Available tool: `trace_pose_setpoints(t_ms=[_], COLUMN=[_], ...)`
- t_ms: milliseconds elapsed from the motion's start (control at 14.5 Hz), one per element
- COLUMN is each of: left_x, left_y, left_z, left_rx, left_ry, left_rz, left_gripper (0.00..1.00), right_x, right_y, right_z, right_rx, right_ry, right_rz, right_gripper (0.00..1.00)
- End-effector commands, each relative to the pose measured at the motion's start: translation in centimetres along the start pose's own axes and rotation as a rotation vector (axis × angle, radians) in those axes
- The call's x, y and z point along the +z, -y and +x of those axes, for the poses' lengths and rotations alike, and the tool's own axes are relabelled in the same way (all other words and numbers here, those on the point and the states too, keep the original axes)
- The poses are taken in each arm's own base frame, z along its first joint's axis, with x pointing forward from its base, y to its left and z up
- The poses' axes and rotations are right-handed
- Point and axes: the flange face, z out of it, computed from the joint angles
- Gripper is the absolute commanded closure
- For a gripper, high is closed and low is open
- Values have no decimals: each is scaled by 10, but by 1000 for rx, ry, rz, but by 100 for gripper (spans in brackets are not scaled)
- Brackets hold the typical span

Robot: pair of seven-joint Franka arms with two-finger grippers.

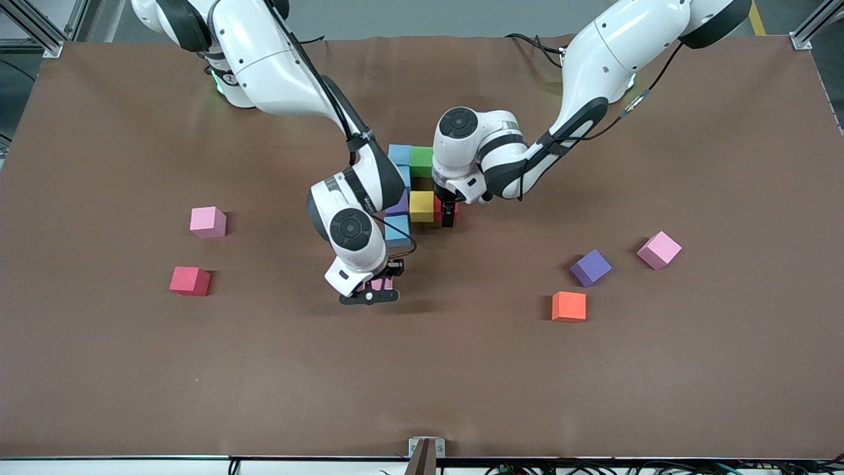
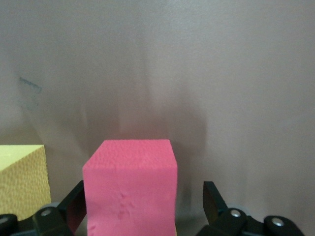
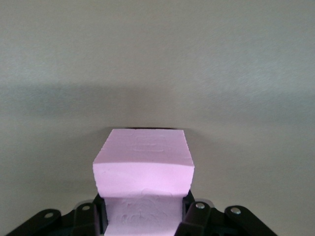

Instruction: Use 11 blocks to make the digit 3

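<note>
— What do the surfaces look like?
— The red block is matte, finely pitted foam; the pink block smoother. The table looks matte brown; the arms' shells glossy white plastic.

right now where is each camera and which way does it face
Front view: high across the table, facing both arms, the block cluster and scattered blocks.
Left wrist view: on the left arm's wrist, looking past its open fingers at the red block; the left gripper is at the cluster.
Right wrist view: on the right arm's wrist, looking down at the pink block its fingers clamp.
Shared: front view also shows the right gripper with that pink block.
</note>
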Motion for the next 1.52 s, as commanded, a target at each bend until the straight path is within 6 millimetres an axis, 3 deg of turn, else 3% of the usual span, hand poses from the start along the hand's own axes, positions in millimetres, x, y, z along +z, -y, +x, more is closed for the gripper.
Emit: trace_pose_setpoints(t_ms=[0,345,690,966,1103,1448], left_x=[-31,-82,-160,-223,-249,-281], left_y=[13,-14,-80,-136,-165,-220], left_z=[-7,3,35,63,87,162], left_rx=[-319,-330,-293,-187,-138,-112], left_ry=[-65,-86,-87,-84,-44,31], left_rz=[-95,-54,19,88,105,120], left_gripper=[0,0,0,0,0,0], right_x=[6,15,22,23,24,25], right_y=[16,33,38,35,39,44], right_z=[-5,-21,-36,-36,-40,-45], right_rx=[23,4,-14,-13,-17,-17], right_ry=[5,55,135,153,162,174], right_rz=[5,33,12,1,-2,1], right_gripper=[68,69,68,68,68,67])
